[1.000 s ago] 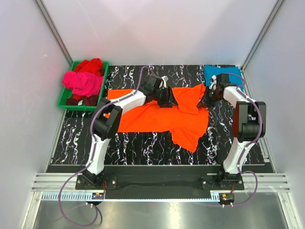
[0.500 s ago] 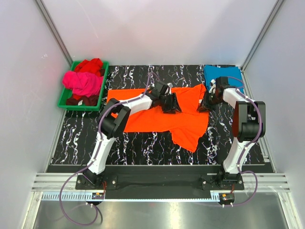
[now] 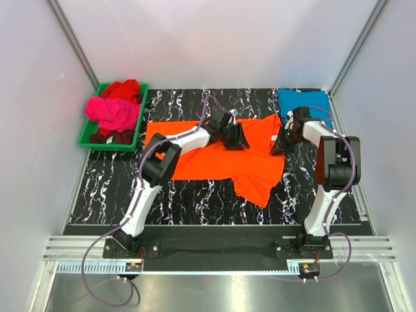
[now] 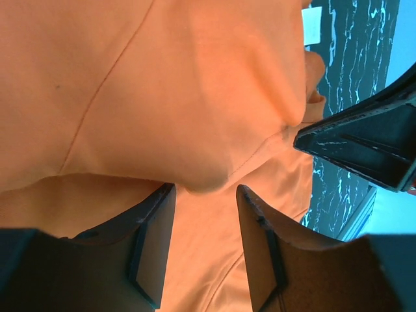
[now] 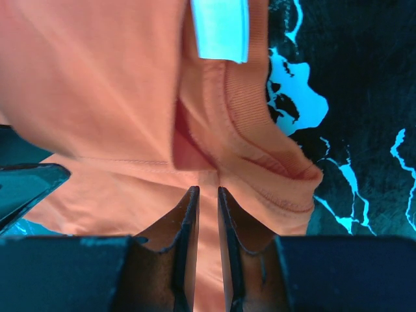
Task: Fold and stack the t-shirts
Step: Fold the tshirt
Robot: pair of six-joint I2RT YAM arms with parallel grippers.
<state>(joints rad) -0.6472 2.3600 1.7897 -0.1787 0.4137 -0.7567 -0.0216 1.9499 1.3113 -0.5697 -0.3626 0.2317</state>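
The bright orange t-shirt (image 3: 208,159) lies spread on the black marbled table, its right part folded back over itself. My left gripper (image 3: 237,136) is open low over the shirt's upper middle, and a hanging fold of orange cloth (image 4: 162,84) sits at its fingertips (image 4: 205,188). My right gripper (image 3: 281,142) is at the shirt's right edge, its jaws nearly together on orange cloth by the collar (image 5: 208,188); a white label (image 5: 221,29) shows there. The teal-blue shirt (image 3: 302,101) lies folded at the back right. The magenta-pink (image 3: 114,112) and red (image 3: 123,88) shirts lie crumpled in the tray.
The green plastic tray (image 3: 88,133) stands at the back left, on the table's corner. White walls close in the back and both sides. My right gripper's fingers (image 4: 364,140) show close by in the left wrist view.
My left gripper has slid right across the orange shirt toward the right gripper. The right gripper has shifted only slightly. The folded flap stays in place.
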